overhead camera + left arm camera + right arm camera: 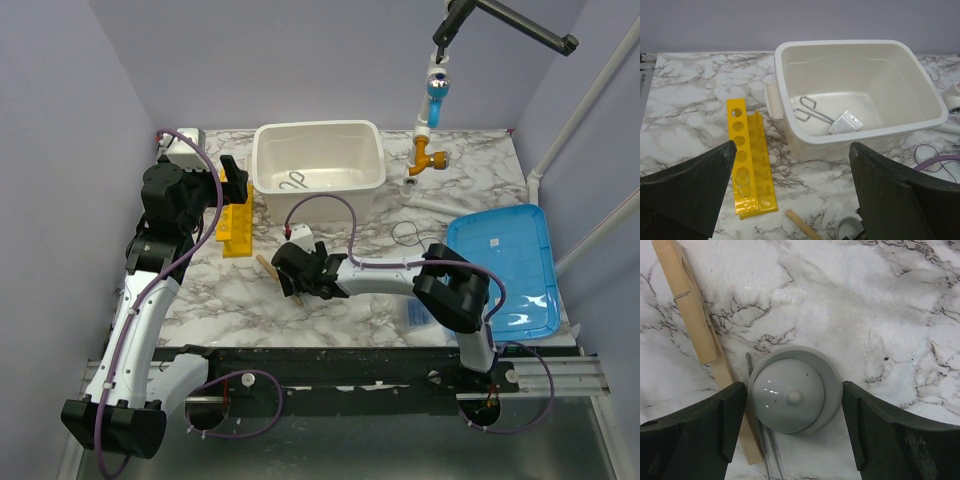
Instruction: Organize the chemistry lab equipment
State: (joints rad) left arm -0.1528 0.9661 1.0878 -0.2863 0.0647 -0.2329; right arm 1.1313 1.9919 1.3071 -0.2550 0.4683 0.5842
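A small white crucible with a knobbed lid [792, 396] stands on the marble table. My right gripper [794, 405] is open and straddles it, one finger on each side, with a narrow gap on the right. A tan wooden stick [687, 315] and thin metal tweezers [766, 440] lie just left of the crucible. My left gripper [792, 150] is open and empty, above the table between the yellow tube rack [747, 160] and the white bin [935, 100]. The rack holds a clear glass tube [742, 180]. Silver tongs [810, 110] and a small clear bag [845, 122] lie in the bin.
The white bin [318, 185] stands at the back centre, with the yellow rack [237, 225] to its left. A blue tray [505, 265] lies at the right, and a clear bag with blue contents [418, 312] is at its near left corner. A tap [430, 150] stands behind, and a thin wire loop [405, 232] lies nearby.
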